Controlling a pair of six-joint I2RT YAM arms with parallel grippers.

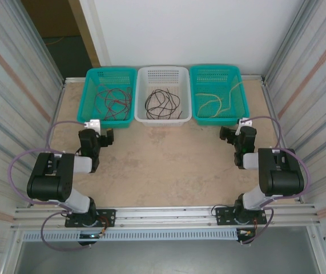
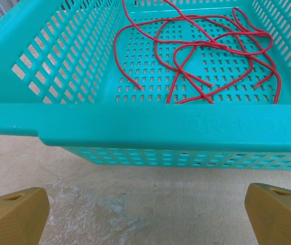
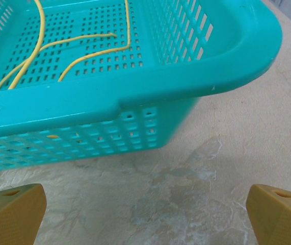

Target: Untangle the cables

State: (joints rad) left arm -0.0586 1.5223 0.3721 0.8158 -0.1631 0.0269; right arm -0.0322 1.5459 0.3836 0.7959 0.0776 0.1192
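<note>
The cables lie sorted in three baskets at the back of the table. Red cables (image 1: 112, 101) (image 2: 201, 51) loop in the left teal basket (image 1: 88, 97) (image 2: 150, 125). Black cables (image 1: 163, 103) coil in the white basket (image 1: 141, 97). Pale yellow cables (image 1: 217, 101) (image 3: 84, 51) rest in the right teal basket (image 1: 242, 97) (image 3: 135, 92). My left gripper (image 1: 96, 132) (image 2: 145, 217) stands open just in front of the left basket, holding nothing. My right gripper (image 1: 238, 131) (image 3: 145, 217) is open near the right basket's front right corner, nothing between its fingers.
Bare beige tabletop (image 1: 163, 165) stretches between the two arms and the basket row. Corrugated metal walls (image 1: 14, 103) close in both sides. An aluminium rail (image 1: 163, 214) runs along the near edge by the arm bases.
</note>
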